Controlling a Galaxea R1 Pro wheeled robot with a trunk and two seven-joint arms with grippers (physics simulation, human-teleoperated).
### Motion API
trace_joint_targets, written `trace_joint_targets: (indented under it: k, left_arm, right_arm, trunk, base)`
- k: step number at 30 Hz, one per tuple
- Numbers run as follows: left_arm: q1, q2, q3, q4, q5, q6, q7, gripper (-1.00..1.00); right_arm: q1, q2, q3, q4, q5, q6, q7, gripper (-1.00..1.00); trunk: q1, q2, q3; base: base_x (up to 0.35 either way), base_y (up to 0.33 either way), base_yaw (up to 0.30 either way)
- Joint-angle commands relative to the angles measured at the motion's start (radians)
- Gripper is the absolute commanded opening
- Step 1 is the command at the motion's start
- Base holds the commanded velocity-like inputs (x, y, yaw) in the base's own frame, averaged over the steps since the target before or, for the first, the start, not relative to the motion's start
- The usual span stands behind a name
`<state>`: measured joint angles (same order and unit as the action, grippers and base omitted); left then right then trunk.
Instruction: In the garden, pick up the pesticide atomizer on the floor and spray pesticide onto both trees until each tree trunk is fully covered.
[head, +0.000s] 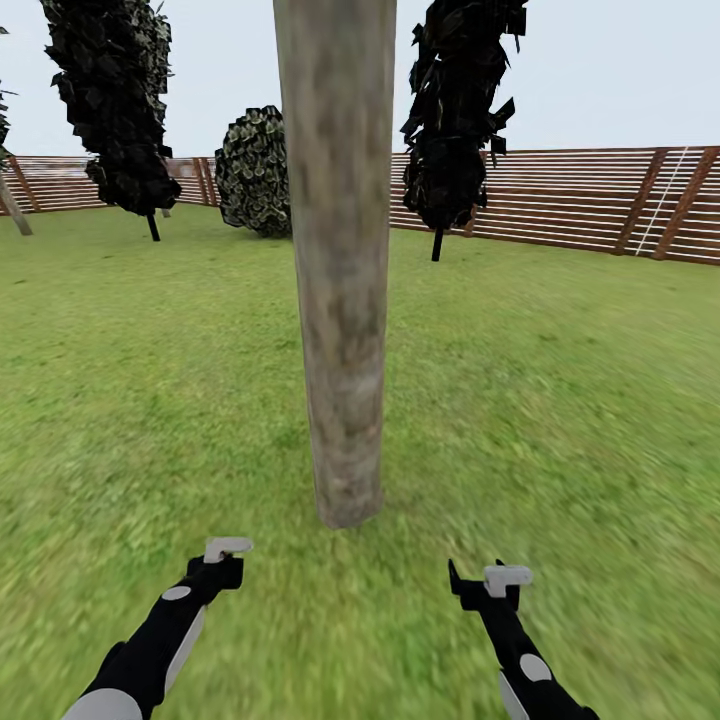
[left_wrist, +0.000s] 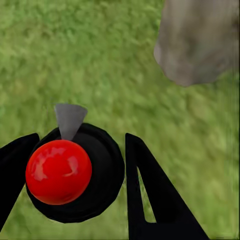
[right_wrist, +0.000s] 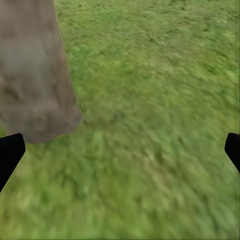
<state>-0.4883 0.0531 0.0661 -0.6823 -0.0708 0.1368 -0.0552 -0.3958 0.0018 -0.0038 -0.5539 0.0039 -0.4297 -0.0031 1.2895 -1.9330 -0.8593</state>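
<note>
Tree trunk (head: 338, 270): bare, mottled grey-brown, upright at the centre of the head view; its base meets the grass just ahead of both arms.
Pesticide atomizer (left_wrist: 75, 172): black round body with a red top and a grey nozzle, seen in the left wrist view between the dark fingers; its nozzle points roughly toward the trunk base.
Left gripper (head: 226, 556): lower left of the head view, clamped on the atomizer.
Right gripper (head: 493, 582): lower right of the head view, jaws apart and empty over the grass.
Lawn (head: 560, 400): green, bounded by a slatted fence (head: 560, 200) at the upper right.
Progress: pickup appears done and the robot stands at one tree; no spray coating is visible on the trunk, so spraying both trees seems still to come.
</note>
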Motion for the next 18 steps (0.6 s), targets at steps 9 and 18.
trace_joint_targets:
  k: [9,18]
  left_arm:
    - [-0.001,0.102,0.001,0.000,-0.015,0.000,-0.407,-1.00]
    - [-0.012,0.181,0.003,0.001,-0.323,-0.002,-0.713,-1.00]
  right_arm:
    - [-0.003,-0.002,0.043,-0.005,0.006,0.006,0.038,1.00]
    - [-0.162,0.001,0.238,-0.053,0.187,0.287,0.375,1.00]
  trunk:
    - [0.000,0.000,0.000]
    - [0.000,0.000,0.000]
  base:
    - [0.002,-0.001,0.000]
    - [0.000,0.000,0.000]
